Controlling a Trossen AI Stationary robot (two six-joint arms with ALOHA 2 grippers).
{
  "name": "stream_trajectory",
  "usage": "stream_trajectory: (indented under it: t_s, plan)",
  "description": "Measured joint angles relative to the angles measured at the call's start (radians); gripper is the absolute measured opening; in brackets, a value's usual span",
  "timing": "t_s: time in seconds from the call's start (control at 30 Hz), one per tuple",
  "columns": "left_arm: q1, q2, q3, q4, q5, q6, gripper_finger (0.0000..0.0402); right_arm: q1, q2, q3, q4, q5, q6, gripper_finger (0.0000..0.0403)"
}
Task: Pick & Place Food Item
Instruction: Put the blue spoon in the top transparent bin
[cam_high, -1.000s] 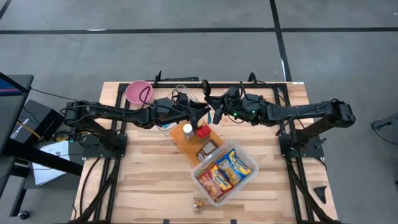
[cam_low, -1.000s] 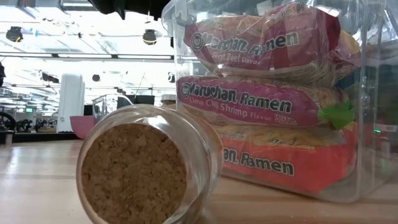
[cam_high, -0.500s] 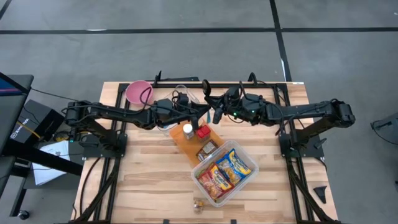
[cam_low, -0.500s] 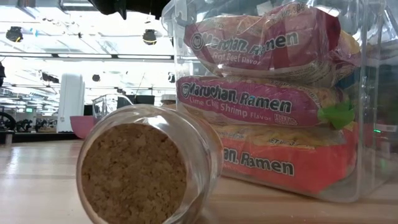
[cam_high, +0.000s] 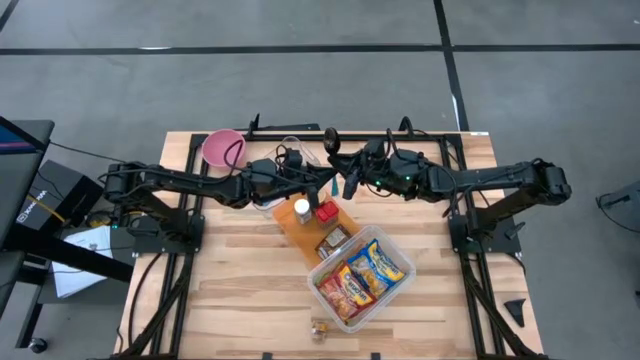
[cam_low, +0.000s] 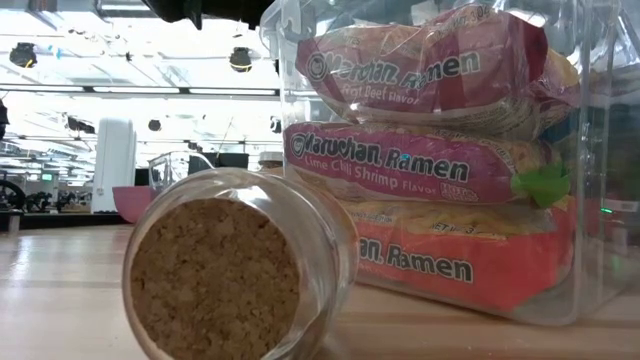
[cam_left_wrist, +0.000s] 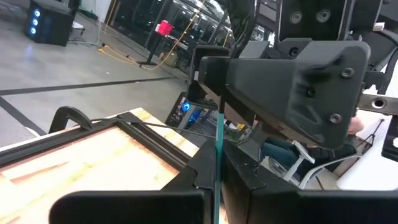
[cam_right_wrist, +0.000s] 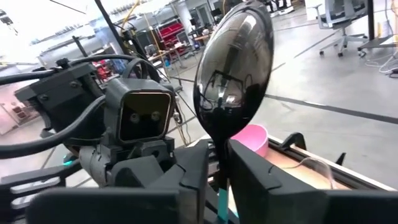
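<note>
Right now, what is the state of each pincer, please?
Left pincer: shut on the teal handle.
Right pincer: opening to let go of the spoon.

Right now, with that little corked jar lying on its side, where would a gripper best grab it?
Probably across the jar at its glass middle, coming straight down from above. It lies on its side with the cork toward the table's front edge, so its round flanks are open to two fingers, though the clear bin stands close on one side.
</note>
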Motion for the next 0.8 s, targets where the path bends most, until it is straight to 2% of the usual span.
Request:
stream_trajectory:
  t_s: [0.37, 0.53, 0.8]
  plan:
    - [0.0, -0.052, -0.002, -0.08, -0.063, 0.078, 0.0001, 0.001, 0.0, 0.0, 0.011, -0.037, 0.0, 0.0109]
    - [0.022, -0.131, -0.002, -0.245, -0.142, 0.144, 0.0001, 0.008, -0.008, 0.0, -0.003, -0.052, -0.003, 0.0128]
    - [0.082, -0.295, -0.002, -0.584, -0.123, 0.242, 0.0001, 0.042, -0.038, 0.001, -0.021, -0.043, -0.017, 0.0132]
